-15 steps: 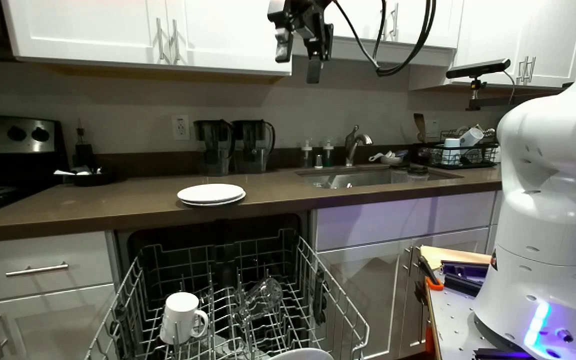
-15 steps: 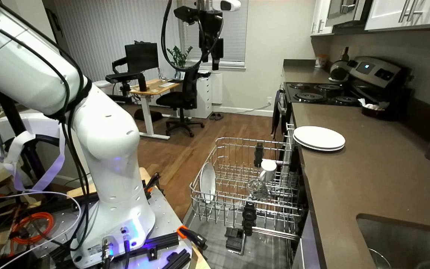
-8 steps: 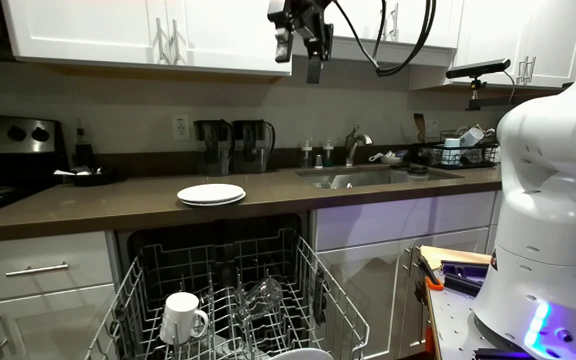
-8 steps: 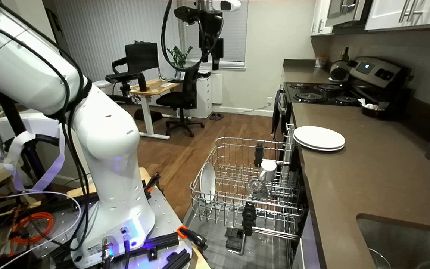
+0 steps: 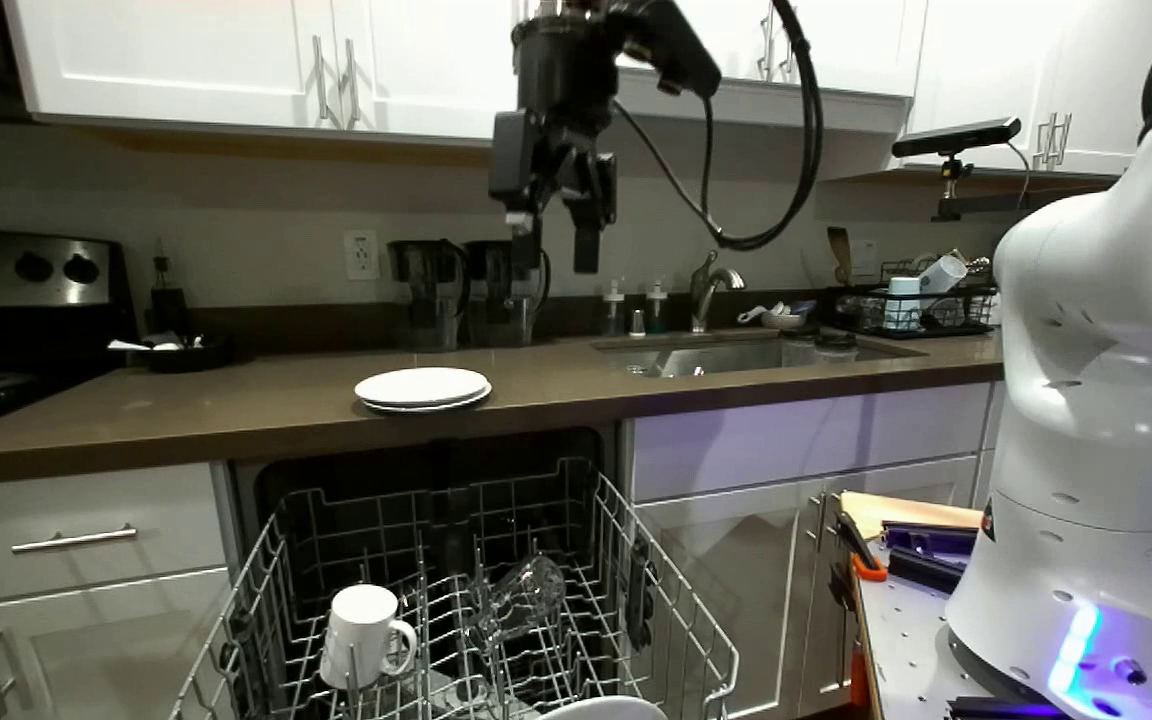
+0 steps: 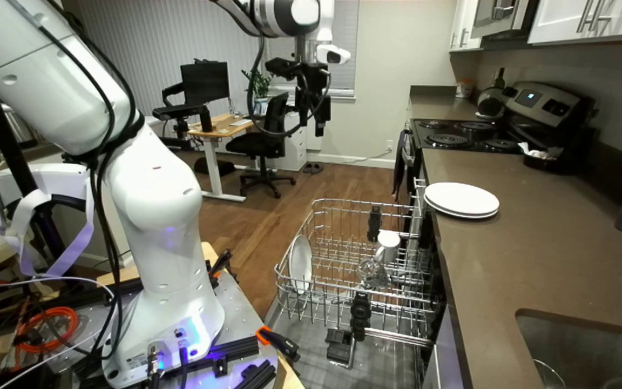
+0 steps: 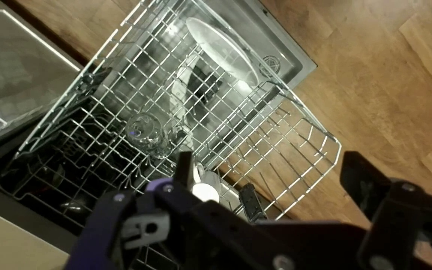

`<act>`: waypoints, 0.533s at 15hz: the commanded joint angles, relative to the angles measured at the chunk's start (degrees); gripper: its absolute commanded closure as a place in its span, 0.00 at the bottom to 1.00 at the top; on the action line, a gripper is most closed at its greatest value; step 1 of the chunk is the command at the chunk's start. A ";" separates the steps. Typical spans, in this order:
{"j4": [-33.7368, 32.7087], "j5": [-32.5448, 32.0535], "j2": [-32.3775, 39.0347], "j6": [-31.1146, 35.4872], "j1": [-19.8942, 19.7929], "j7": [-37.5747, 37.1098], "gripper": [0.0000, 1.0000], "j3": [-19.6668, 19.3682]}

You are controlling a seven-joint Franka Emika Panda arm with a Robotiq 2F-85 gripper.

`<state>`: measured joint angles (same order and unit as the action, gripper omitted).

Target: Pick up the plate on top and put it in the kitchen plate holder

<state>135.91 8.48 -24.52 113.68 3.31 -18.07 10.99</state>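
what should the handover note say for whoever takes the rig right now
Gripper: open, holding nothing, raised in the air.
Top plate: on the countertop, lying on a second plate.
Kitchen plate holder: slid out, with a white mug, a clear glass and a plate on edge in it.
Done: nothing for the top plate, which is not yet picked up.
Left: grasp it, lift it, set it in the holder.

Upper cabinets (image 5: 176,55) glare white; the wrist view's gripper (image 7: 267,165) seems blurred.
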 commanded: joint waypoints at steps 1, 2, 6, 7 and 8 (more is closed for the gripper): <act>-2.20 -10.40 10.03 8.25 -0.08 -2.42 0.00 4.35; -2.87 -14.81 12.32 10.16 -0.20 -3.81 0.00 5.33; -6.50 -34.24 20.08 13.30 -2.71 -11.75 0.00 9.84; -7.75 -39.29 21.74 12.76 -3.89 -14.60 0.00 11.37; -9.27 -44.37 23.33 11.46 -4.29 -17.16 0.00 12.02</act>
<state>131.24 -24.68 -6.15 126.52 1.93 -28.91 19.56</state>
